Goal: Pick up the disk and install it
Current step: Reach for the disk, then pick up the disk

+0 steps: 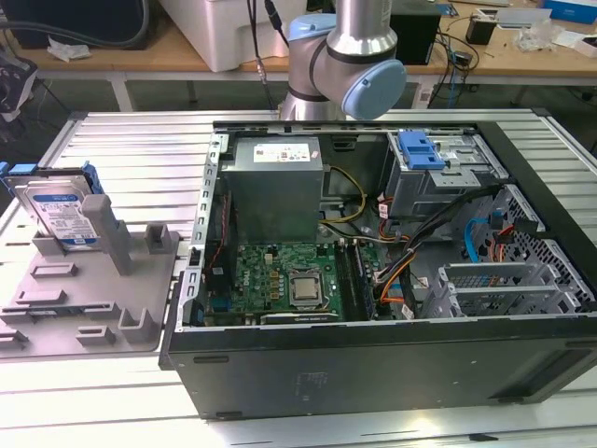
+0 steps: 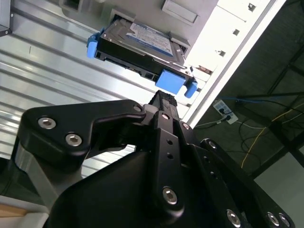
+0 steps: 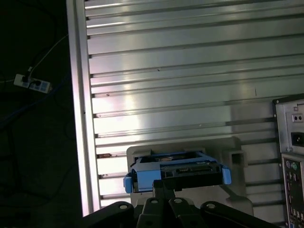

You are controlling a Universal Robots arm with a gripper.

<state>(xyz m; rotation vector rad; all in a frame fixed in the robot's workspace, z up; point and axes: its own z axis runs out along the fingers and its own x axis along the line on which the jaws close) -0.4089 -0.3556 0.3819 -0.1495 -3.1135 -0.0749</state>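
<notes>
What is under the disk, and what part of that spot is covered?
The disk stands on edge in a grey holder, which rests on the ribbed metal table. The holder covers the disk's bottom edge.

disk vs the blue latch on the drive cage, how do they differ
The disk stands on edge in the grey stand, outside the case; the blue latch lies flat atop the drive cage, inside it. The disk is silver with a label; the latch is all blue. Both carry blue plastic.
</notes>
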